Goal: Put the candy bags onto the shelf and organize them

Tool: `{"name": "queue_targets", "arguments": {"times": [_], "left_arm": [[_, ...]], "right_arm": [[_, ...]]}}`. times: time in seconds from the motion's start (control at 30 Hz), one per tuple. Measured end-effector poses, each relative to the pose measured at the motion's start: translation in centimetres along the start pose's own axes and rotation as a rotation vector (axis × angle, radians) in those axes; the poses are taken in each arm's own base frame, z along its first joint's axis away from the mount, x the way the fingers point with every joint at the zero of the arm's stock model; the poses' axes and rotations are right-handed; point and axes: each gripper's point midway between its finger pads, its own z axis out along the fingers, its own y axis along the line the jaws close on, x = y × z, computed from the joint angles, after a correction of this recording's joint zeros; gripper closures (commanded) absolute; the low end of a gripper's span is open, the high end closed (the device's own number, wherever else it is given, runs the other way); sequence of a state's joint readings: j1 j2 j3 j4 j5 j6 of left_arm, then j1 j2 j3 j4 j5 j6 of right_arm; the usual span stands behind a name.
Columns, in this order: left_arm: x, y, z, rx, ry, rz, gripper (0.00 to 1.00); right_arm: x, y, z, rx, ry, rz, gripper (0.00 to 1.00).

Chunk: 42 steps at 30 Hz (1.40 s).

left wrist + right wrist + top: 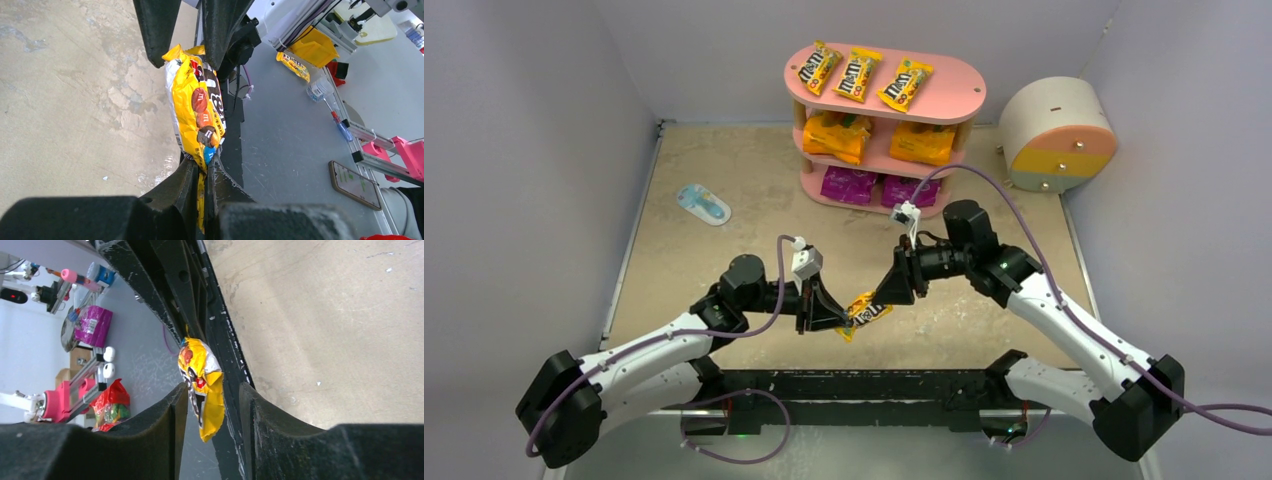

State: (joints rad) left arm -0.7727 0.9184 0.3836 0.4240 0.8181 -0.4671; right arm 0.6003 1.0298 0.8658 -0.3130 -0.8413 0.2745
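Note:
A slim yellow M&M's packet (865, 313) hangs in the air between my two grippers, near the table's front edge. My left gripper (839, 322) is shut on its lower end, as the left wrist view shows (204, 172), with the packet (197, 105) sticking up from the jaws. My right gripper (894, 290) is open around the packet's other end (202, 385), with a gap on each side (212, 395). The pink shelf (969, 100) stands at the back. It holds three yellow packets (858, 75) on top, two orange bags (837, 135) in the middle and two purple bags (849, 185) at the bottom.
A flat light-blue-and-white item (703, 204) lies on the table at the left. A round cream drawer unit (1056, 135) with pink and yellow fronts stands at the back right. The table's black front rail (854, 385) runs just below the held packet.

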Motion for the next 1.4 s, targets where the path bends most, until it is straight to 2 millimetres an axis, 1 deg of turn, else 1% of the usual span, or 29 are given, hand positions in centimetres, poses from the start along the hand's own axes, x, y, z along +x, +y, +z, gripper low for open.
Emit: {"name": "queue_targets", "arguments": {"times": [0.2, 0.33, 0.4, 0.5, 0.53, 0.6, 0.63, 0.7, 0.77, 0.93, 1.03, 1.1, 1.17, 1.2, 1.23, 1.3, 1.4], "left_arm": [[-0.2, 0.2, 0.2, -0.003, 0.006, 0.004, 1.0], [-0.4, 0.2, 0.3, -0.002, 0.003, 0.011, 1.0], [-0.5, 0.2, 0.3, -0.001, 0.001, 0.013, 1.0], [-0.6, 0.2, 0.3, 0.0, -0.001, 0.015, 1.0], [-0.6, 0.2, 0.3, 0.001, -0.002, 0.016, 0.98], [-0.6, 0.2, 0.4, 0.002, 0.0, 0.016, 0.74], [-0.6, 0.2, 0.4, 0.004, 0.002, 0.014, 0.65], [-0.6, 0.2, 0.5, 0.006, 0.007, 0.011, 0.52], [-0.5, 0.3, 0.6, 0.008, 0.013, 0.008, 0.44], [0.3, 0.5, 0.5, -0.001, 0.039, -0.021, 0.41], [0.7, 0.6, 0.4, -0.012, 0.053, -0.038, 0.47], [0.8, 0.8, 0.3, -0.022, 0.057, -0.043, 0.54], [0.8, 1.0, 0.3, -0.032, 0.054, -0.044, 0.63], [0.7, 1.1, 0.4, -0.037, 0.052, -0.047, 0.7], [0.7, 1.1, 0.4, -0.042, 0.048, -0.05, 0.79], [0.4, 1.2, 0.4, -0.048, 0.037, -0.06, 1.0], [0.1, 1.3, 0.5, -0.059, 0.012, -0.076, 1.0]], "right_arm": [[0.2, 0.8, 0.0, -0.053, 0.016, 0.005, 0.54], [0.5, 0.7, 0.2, -0.061, 0.03, 0.016, 0.57], [0.5, 0.7, 0.2, -0.061, 0.031, 0.018, 0.64], [0.5, 0.7, 0.2, -0.061, 0.03, 0.017, 0.85], [0.5, 0.7, 0.2, -0.062, 0.03, 0.018, 0.89], [0.4, 0.7, 0.2, -0.061, 0.029, 0.021, 0.94], [0.4, 0.8, 0.2, -0.061, 0.029, 0.026, 0.95], [0.4, 0.6, 0.2, -0.053, 0.026, 0.031, 0.97], [0.3, 0.6, 0.1, -0.048, 0.023, 0.035, 0.99], [-0.5, 1.3, -0.4, -0.042, -0.007, 0.018, 1.0], [-1.2, 2.1, -0.8, -0.049, -0.03, -0.006, 1.0], [-1.4, 2.5, -1.1, -0.053, -0.043, -0.022, 1.0], [-1.5, 2.7, -1.2, -0.053, -0.048, -0.028, 1.0], [-1.5, 2.7, -1.2, -0.051, -0.049, -0.028, 1.0], [-1.5, 2.6, -1.2, -0.047, -0.05, -0.028, 1.0], [-1.6, 2.4, -1.2, -0.036, -0.055, -0.028, 1.0], [-1.9, 2.0, -1.3, -0.002, -0.073, -0.02, 1.0]]}}
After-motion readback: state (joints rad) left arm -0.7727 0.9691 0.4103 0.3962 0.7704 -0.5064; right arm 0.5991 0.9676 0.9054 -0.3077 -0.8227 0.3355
